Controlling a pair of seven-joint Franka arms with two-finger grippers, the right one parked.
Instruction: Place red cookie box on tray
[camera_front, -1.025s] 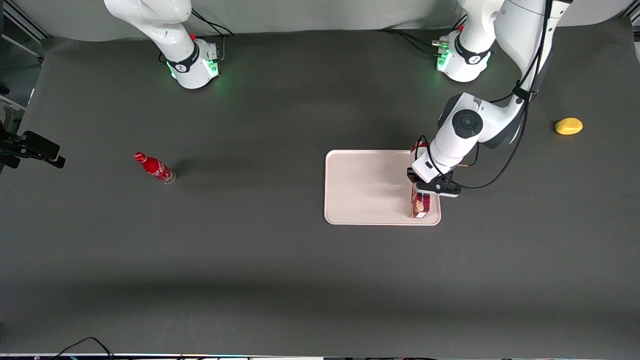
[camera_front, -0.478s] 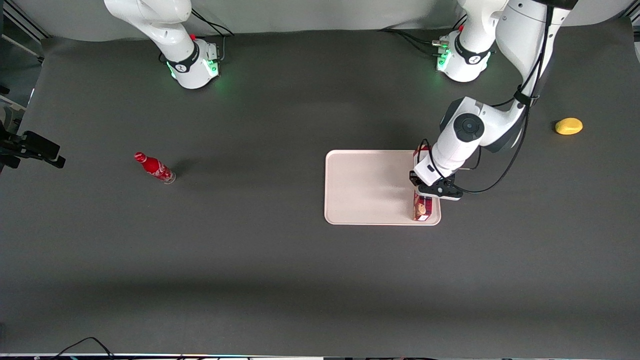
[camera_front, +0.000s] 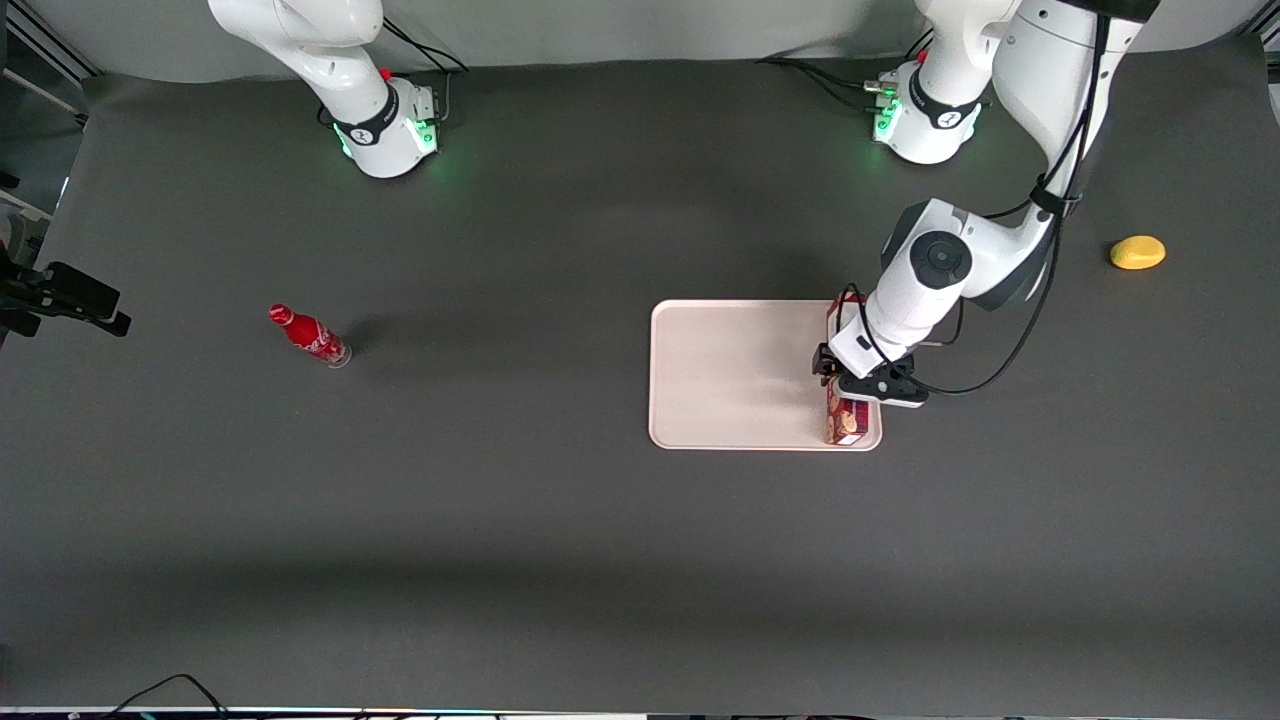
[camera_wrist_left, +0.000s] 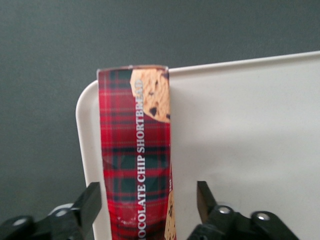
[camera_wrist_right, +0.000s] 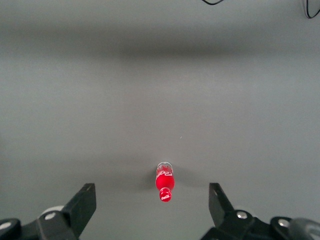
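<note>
one red cookie box (camera_front: 845, 420) lies on the one pale tray (camera_front: 735, 375) on the dark bench (camera_front: 500, 500). the left arm's gripper (camera_front: 858, 385) hangs just above the middle of the carton. seen from the front camera, the box runs along the tray's three o'clock edge, its long axis lined up from twelve to six. its nearer end sits by the rounded corner at about five o'clock and its other end reaches the rim at about one o'clock. the rest of the tray, from the box round to nine o'clock, is bare. in the wrist camera's close look, the tartan red cookie box (camera_wrist_left: 135, 160), printed with chocolate-chip cookies, rests against the tray (camera_wrist_left: 250, 125) rim, one end meeting a rounded corner. the gripper (camera_wrist_left: 147, 200) straddles the carton with its two black fingers (camera_wrist_left: 92, 202) spread wide. one finger is just beside one long face, the other stands apart from the opposite face with pale tray showing between, so neither clamps the box. one small red soda bottle (camera_front: 310, 336) stands on the bench at the tray's nine o'clock, well apart, toward the parked arm's end. the parked arm's wrist camera looks down on that single bottle (camera_wrist_right: 164, 184). one small yellow object (camera_front: 1137, 252) lies at about the tray's two o'clock, toward the working arm's end and well apart from the tray.
</note>
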